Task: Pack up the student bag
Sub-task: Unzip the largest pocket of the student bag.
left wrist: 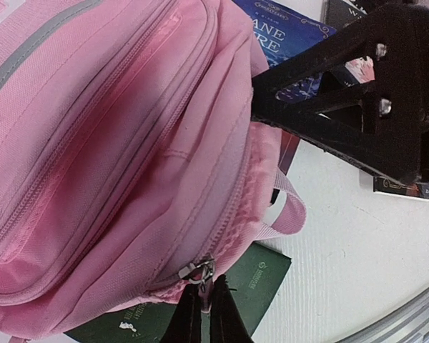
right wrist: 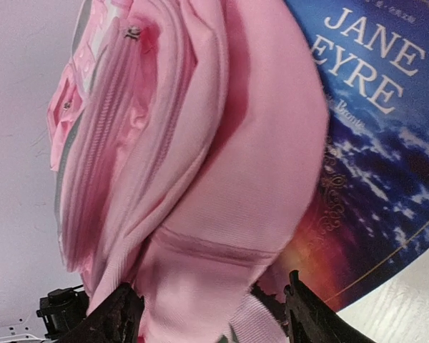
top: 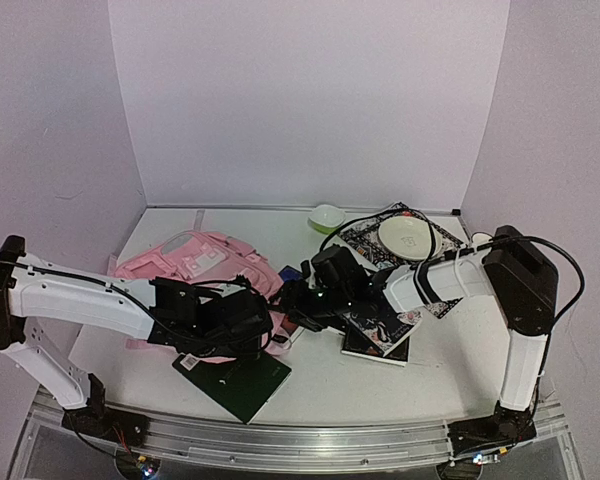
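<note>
Two arms: both reach in to the near right end of the backpack [top: 195,262], meeting at the middle of the table [top: 420,380].
Backpack, place: left of centre on the table, lying flat with its pale front pockets facing up.
Backpack, long axis: runs from the far left toward the near centre; the end with the carry loop [left wrist: 289,214] points right and toward the arms.
Left gripper [left wrist: 200,318]: fingers pressed together, pinching the zip pull [left wrist: 199,271] at the bag's near end.
Right gripper [right wrist: 211,296]: fingers spread apart, one on each side of the bag's top end; pink fabric lies between them without being pinched.
Under the bag: a dark green book [top: 238,378], its near corner sticking out toward the table's front edge.
Beside the bag: a blue book [right wrist: 372,143], partly under the bag's right end.
Far right: a white plate [top: 408,237] on a patterned book; a green bowl [top: 327,216] just left of it, near the back wall.
</note>
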